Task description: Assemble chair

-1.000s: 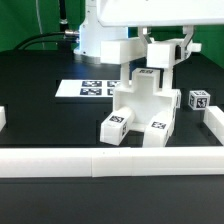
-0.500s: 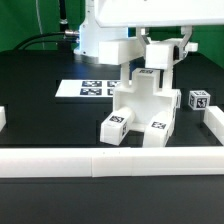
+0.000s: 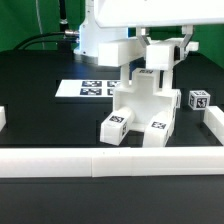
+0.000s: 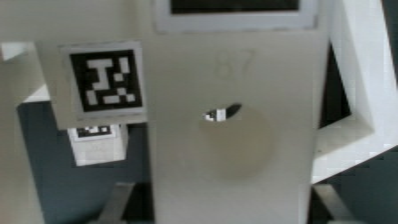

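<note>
The partly joined chair is a matte white block of parts near the front rail, with two square tagged leg ends pointing forward. On top of it lies a level white chair part with a tag. My gripper comes down on that part from above and is shut on it. In the wrist view the same part fills the picture as a long white slab with a small hole. It runs between my gripper's two fingers, and a tagged white face shows beside it.
A loose white tagged chair piece lies at the exterior view's right, by the side rail. The marker board lies flat behind the chair. A long white rail borders the front, and a short rail end shows at the left.
</note>
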Tool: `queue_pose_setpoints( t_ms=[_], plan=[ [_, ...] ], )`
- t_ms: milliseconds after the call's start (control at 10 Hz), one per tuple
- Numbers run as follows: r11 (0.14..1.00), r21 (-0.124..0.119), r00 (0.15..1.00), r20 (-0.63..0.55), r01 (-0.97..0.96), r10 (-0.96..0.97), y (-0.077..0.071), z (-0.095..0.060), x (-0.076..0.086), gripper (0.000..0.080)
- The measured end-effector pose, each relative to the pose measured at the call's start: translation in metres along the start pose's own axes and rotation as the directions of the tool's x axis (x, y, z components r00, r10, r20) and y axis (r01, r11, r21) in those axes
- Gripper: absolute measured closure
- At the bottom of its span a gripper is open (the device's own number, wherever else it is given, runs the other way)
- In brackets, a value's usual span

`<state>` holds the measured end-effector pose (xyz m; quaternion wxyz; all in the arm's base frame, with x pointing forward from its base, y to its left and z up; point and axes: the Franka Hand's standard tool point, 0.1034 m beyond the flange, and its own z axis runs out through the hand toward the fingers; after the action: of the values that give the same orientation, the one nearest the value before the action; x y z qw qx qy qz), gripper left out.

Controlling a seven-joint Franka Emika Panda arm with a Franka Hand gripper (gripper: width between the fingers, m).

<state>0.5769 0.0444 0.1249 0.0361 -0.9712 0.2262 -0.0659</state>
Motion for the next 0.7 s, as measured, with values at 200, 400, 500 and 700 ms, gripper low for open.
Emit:
queue_pose_setpoints(
  t_ms=[200,400,500,700],
  plan=[
    [1.000,0.005,1.000,-0.018,0.002,-0.002,-0.001,0.001,0.000,0.0515],
    [1.000,0.000,1.000,-0.009,0.003,-0.003,0.002,0.007,-0.009,0.0515],
    [1.000,0.001,1.000,-0.007,-0.003,0.003,0.002,0.007,-0.010,0.0515],
    [1.000,0.000,1.000,-0.003,-0.011,0.011,0.006,0.011,-0.009,0.0515]
  ],
)
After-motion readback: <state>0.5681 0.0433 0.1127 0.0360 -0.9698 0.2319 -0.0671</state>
